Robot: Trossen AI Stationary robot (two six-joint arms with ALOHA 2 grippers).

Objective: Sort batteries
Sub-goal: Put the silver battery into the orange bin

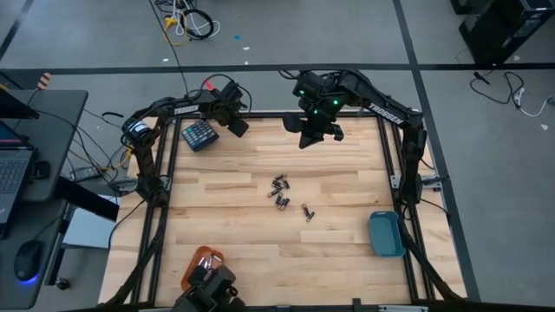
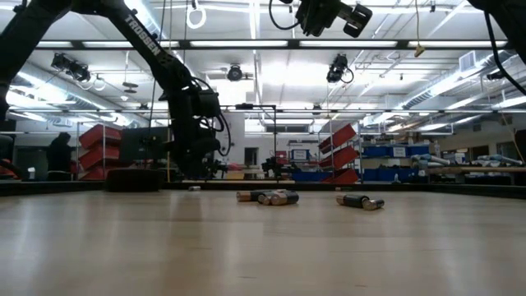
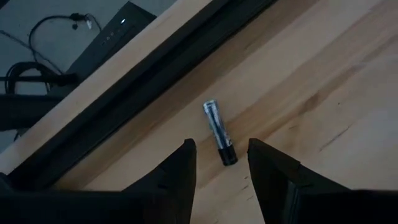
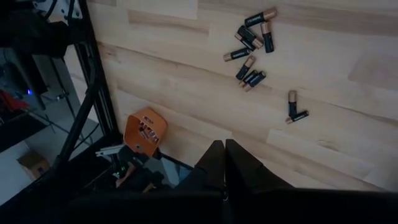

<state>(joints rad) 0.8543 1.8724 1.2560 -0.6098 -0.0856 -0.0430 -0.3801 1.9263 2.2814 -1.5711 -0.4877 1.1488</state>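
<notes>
One dark and silvery battery (image 3: 219, 132) lies flat on the wooden table beside the black rail of the far edge. My left gripper (image 3: 222, 163) hangs over it, open and pointing steeply down. Its fingers stand on either side of the battery's dark end without touching it. In the high view this gripper (image 1: 234, 123) is at the table's far left corner. A cluster of several batteries (image 1: 279, 192) and a pair (image 1: 307, 211) lie mid-table. My right gripper (image 4: 224, 158) is shut and empty, held high over the far middle (image 1: 316, 132).
A dark teal keypad-like block (image 1: 199, 135) sits close to my left gripper. A blue tray (image 1: 386, 234) stands at the right, and an orange tray (image 1: 204, 263) at the near left edge. The black frame rail (image 3: 155, 81) runs just beyond the single battery.
</notes>
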